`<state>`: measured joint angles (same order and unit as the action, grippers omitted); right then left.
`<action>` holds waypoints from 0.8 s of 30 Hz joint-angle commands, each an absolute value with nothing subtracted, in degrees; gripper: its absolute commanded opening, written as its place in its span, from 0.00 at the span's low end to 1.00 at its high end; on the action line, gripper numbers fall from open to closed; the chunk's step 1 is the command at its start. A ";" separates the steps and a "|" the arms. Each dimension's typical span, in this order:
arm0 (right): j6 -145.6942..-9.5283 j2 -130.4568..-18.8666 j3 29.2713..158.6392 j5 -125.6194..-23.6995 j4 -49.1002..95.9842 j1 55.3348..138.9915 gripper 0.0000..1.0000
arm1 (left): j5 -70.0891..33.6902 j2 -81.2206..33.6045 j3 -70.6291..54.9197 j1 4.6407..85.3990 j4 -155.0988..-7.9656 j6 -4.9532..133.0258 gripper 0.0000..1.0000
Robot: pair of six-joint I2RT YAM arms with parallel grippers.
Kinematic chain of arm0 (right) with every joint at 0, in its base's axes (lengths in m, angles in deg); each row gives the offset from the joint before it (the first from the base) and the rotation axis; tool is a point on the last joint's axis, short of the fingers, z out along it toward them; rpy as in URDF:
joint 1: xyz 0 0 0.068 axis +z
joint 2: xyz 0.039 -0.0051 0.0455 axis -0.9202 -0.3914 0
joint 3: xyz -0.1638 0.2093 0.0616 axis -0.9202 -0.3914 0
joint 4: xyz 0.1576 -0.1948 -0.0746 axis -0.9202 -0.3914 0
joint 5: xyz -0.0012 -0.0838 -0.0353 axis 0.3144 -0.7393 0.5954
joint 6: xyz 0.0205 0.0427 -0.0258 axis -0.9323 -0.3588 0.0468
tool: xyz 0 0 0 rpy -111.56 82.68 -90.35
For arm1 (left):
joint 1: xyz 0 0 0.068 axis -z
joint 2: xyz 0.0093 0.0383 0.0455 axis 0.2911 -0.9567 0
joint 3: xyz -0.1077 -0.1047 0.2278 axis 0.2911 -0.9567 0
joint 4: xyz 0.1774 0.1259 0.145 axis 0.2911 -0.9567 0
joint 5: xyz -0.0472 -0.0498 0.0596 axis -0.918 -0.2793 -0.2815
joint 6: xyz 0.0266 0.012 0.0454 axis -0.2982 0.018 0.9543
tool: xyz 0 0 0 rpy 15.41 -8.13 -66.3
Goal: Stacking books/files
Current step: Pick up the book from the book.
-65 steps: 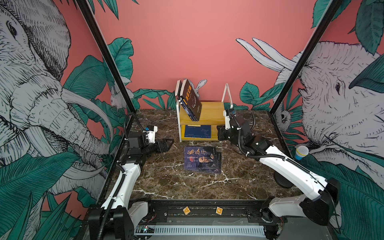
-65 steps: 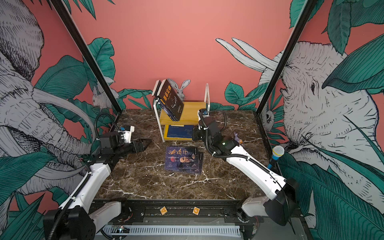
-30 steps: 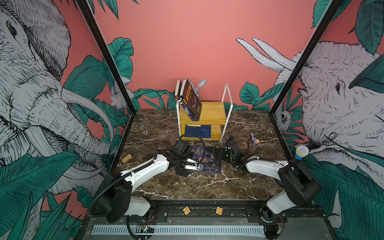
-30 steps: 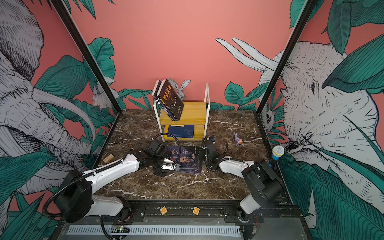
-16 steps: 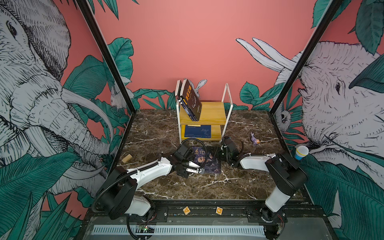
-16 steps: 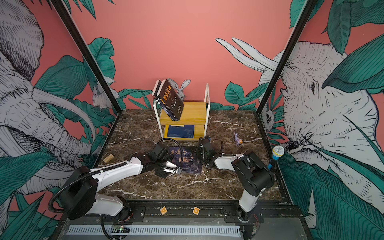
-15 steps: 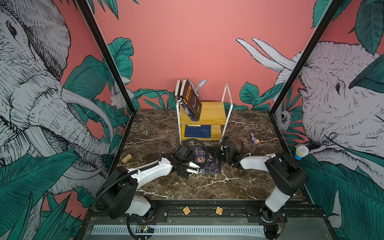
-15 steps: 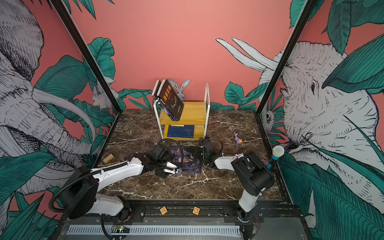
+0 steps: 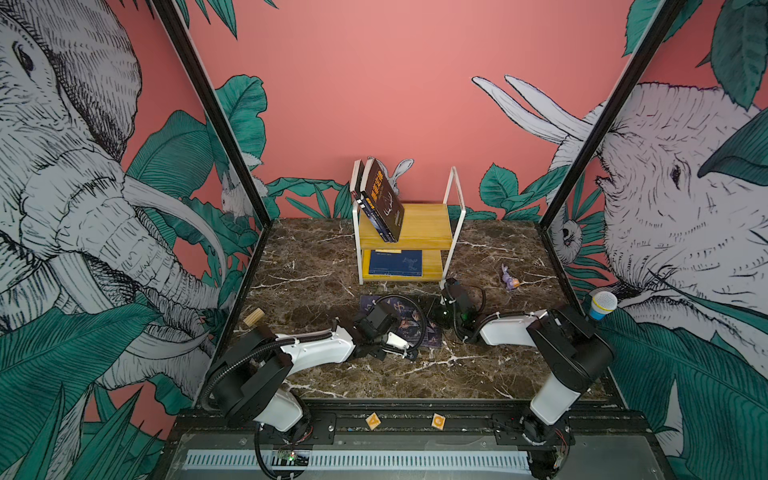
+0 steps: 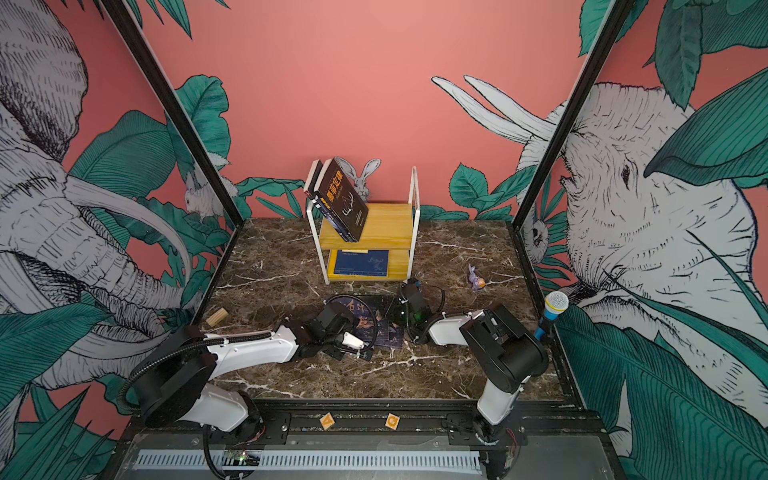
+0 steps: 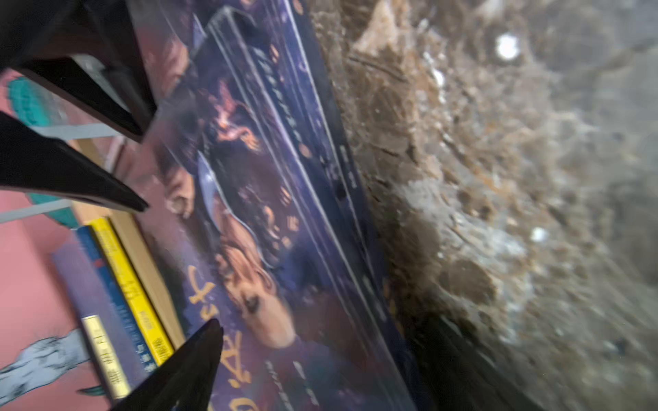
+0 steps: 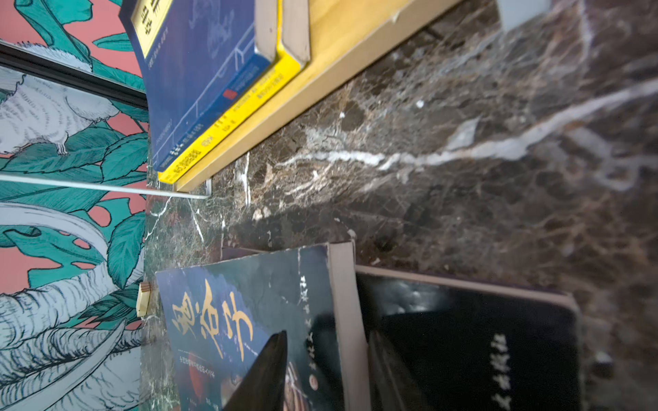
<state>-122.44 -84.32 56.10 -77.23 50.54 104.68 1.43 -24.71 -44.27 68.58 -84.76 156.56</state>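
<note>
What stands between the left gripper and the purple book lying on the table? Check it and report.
Nothing visible does. The left gripper is right at the purple book with open jaws, its cover directly ahead in the left wrist view. The black book lies partly under it, off that path.

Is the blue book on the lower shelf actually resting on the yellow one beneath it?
Touching. The right wrist view shows the blue book lying flat on the yellow book, no gap between them.
</note>
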 commanded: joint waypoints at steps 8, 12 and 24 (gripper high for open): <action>-125.63 -85.11 54.64 -74.99 50.88 107.18 0.38 | 8.39 -26.31 -51.98 70.36 -74.47 159.88 0.68; -125.78 -84.52 54.78 -74.64 50.89 107.79 0.38 | 7.67 -23.71 -54.09 70.36 -74.64 159.75 0.49; -124.93 -81.08 54.65 -75.64 48.57 107.52 0.39 | 7.72 -18.22 -56.78 70.70 -78.04 155.70 0.00</action>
